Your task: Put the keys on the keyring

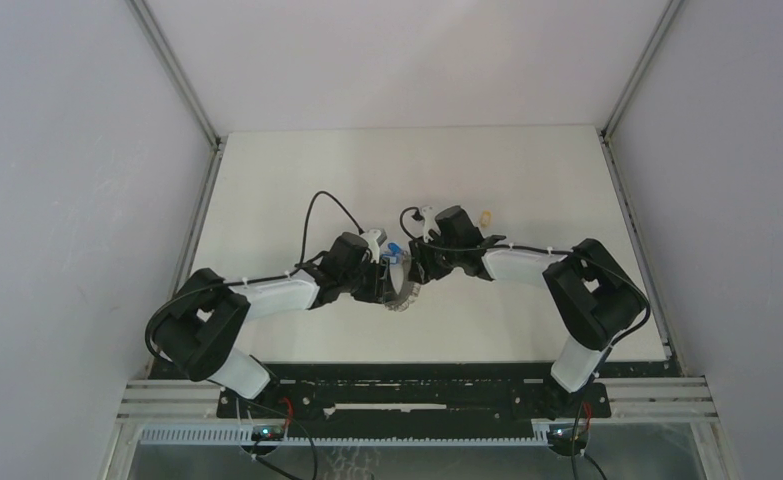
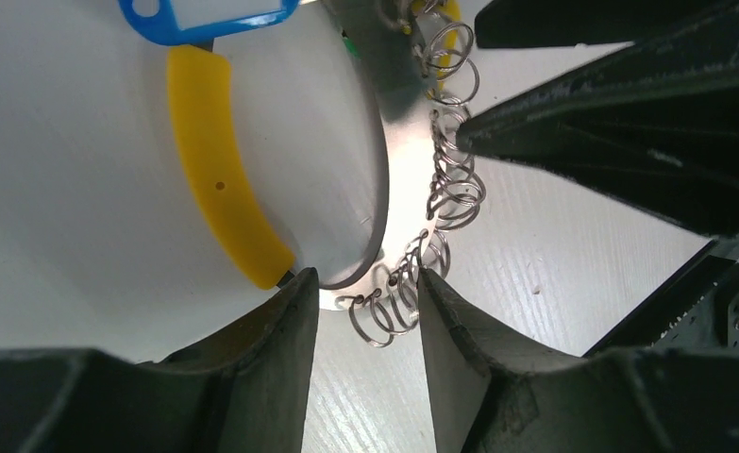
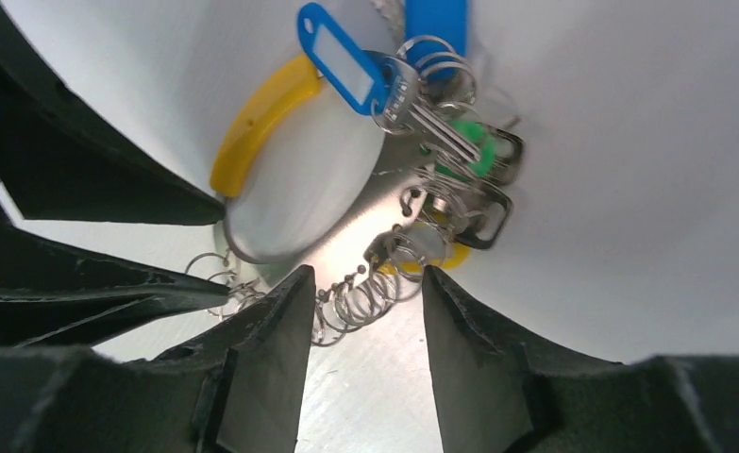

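The keyring (image 1: 405,292) sits mid-table between both grippers. Its yellow band (image 2: 219,179) curves on the left and its silvery chain of rings (image 2: 455,179) runs down the right. My left gripper (image 2: 367,278) is part open over the chain's lower end, beside the yellow band's tip. My right gripper (image 3: 367,274) is part open over another stretch of chain (image 3: 361,297); one of its fingers (image 2: 573,142) shows in the left wrist view. A blue-headed key (image 3: 346,66) and a green-headed key (image 3: 474,146) hang bunched at the ring. An orange-tan key (image 1: 486,215) lies alone behind the right gripper (image 1: 417,270).
The white table (image 1: 297,180) ends at metal rails left (image 1: 199,210) and right (image 1: 635,230). A black cable (image 1: 322,205) loops above the left wrist. Both arm bases stand at the near edge.
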Motion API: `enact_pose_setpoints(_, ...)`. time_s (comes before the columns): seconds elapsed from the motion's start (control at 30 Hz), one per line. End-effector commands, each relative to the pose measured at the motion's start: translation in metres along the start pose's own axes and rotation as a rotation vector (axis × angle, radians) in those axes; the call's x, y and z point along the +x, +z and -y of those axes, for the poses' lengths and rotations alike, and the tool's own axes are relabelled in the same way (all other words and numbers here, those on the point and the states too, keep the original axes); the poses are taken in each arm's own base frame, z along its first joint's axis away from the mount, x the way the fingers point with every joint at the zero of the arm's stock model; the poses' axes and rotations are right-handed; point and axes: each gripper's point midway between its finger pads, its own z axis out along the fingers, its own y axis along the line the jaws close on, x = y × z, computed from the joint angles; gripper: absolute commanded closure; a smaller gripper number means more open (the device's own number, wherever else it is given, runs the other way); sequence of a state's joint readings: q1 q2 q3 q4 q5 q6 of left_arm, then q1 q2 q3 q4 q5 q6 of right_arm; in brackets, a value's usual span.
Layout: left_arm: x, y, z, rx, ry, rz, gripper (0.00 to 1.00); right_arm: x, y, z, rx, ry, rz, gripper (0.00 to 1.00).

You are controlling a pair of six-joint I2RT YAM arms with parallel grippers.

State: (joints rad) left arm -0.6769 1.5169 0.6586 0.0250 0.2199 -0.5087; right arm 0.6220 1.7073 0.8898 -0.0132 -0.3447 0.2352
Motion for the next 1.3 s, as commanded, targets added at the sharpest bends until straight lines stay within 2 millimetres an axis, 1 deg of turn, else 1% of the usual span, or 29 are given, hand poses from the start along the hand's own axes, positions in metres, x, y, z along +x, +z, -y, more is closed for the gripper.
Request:
enact_pose_setpoints(0.0,0.003,-0.004,-0.01,-0.058,0.036,-0.008,0.52,-0.025,-0.005,0.01,0.053,-0.059,0.047,0.54)
enact_pose_setpoints(0.1,0.004,-0.007,-0.016,-0.086,0.044,-0.002,0.52,-0.019,-0.013,0.007,0.051,-0.062,0.039,0.53)
enact_pose_setpoints(0.2,0.004,-0.008,-0.015,-0.082,0.042,-0.001,0.52,-0.012,-0.019,0.001,0.039,-0.061,0.04,0.53)
enact_pose_setpoints(0.33,0.005,-0.008,-0.012,-0.067,0.034,0.0,0.52,-0.004,-0.019,0.002,0.051,-0.046,0.029,0.55)
enact_pose_setpoints(0.4,0.006,-0.008,-0.011,-0.058,0.027,0.0,0.52,-0.004,-0.019,-0.001,0.042,-0.006,0.029,0.56)
enact_pose_setpoints(0.5,0.007,-0.007,-0.01,-0.048,0.017,0.001,0.51,-0.008,-0.017,-0.013,0.004,0.084,0.046,0.6)
enact_pose_setpoints(0.57,0.008,-0.006,-0.008,-0.036,0.007,0.005,0.51,-0.01,-0.013,-0.022,-0.019,0.148,0.062,0.62)
enact_pose_setpoints(0.6,0.008,-0.006,-0.007,-0.031,0.003,0.005,0.51,-0.011,-0.01,-0.023,-0.012,0.175,0.072,0.63)
enact_pose_setpoints(0.73,0.008,-0.005,-0.005,-0.021,-0.004,0.001,0.51,-0.007,0.001,-0.015,0.049,0.291,0.077,0.66)
enact_pose_setpoints(0.87,0.008,-0.007,-0.005,-0.02,-0.003,0.009,0.51,0.002,0.008,-0.004,0.111,0.367,0.064,0.66)
enact_pose_setpoints(0.97,0.008,-0.007,-0.005,-0.02,-0.003,0.007,0.51,0.007,0.01,-0.001,0.128,0.396,0.063,0.66)
enact_pose_setpoints(1.13,0.008,-0.007,-0.004,-0.013,-0.008,0.007,0.51,0.008,0.015,0.003,0.152,0.42,0.073,0.66)
enact_pose_setpoints(1.2,0.008,-0.007,-0.003,-0.009,-0.01,0.008,0.51,0.006,0.017,0.005,0.155,0.42,0.082,0.66)
enact_pose_setpoints(1.27,0.008,-0.007,-0.002,-0.002,-0.013,0.011,0.5,0.003,0.019,0.003,0.137,0.415,0.093,0.68)
